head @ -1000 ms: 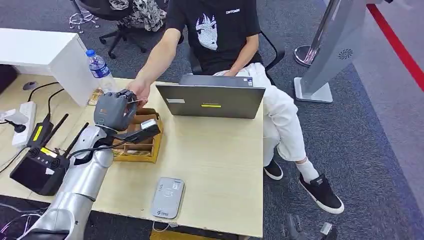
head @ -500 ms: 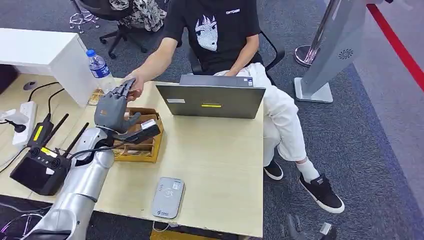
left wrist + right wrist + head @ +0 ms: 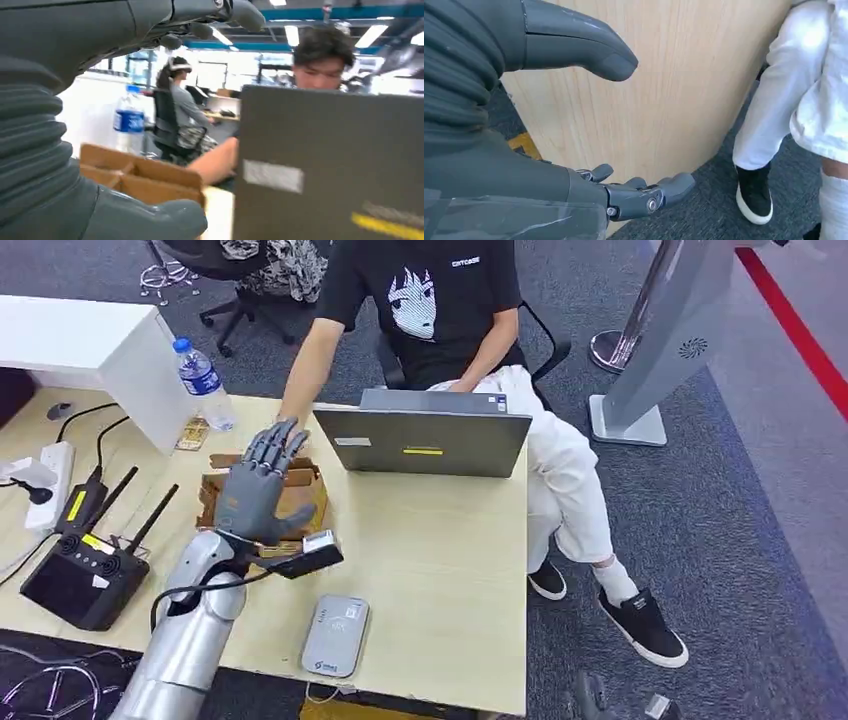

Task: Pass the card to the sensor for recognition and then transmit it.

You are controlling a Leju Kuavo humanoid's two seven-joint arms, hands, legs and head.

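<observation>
My left hand [image 3: 260, 488] hovers over the cardboard box [image 3: 312, 502] with its fingers spread and nothing in them. Its fingertips point at the person's forearm [image 3: 312, 365], which reaches down to the table just beyond them. The grey card sensor [image 3: 336, 635] lies flat near the table's front edge, nearer to me than the hand. In the left wrist view my left hand [image 3: 55, 145] frames the box [image 3: 142, 175] and the person's arm [image 3: 212, 162]. My right hand [image 3: 534, 165] hangs beside the table edge, fingers apart and holding nothing.
A grey laptop [image 3: 420, 440] stands open in front of the seated person. A water bottle [image 3: 203, 380], a white box [image 3: 100, 350], a power strip [image 3: 45, 470] and a black router [image 3: 85, 570] crowd the left side. The person's legs [image 3: 784, 100] are by the table's right edge.
My left hand was curled at the person's hand, then opened its fingers. It has since drawn back toward me and a little to the right, over the box.
</observation>
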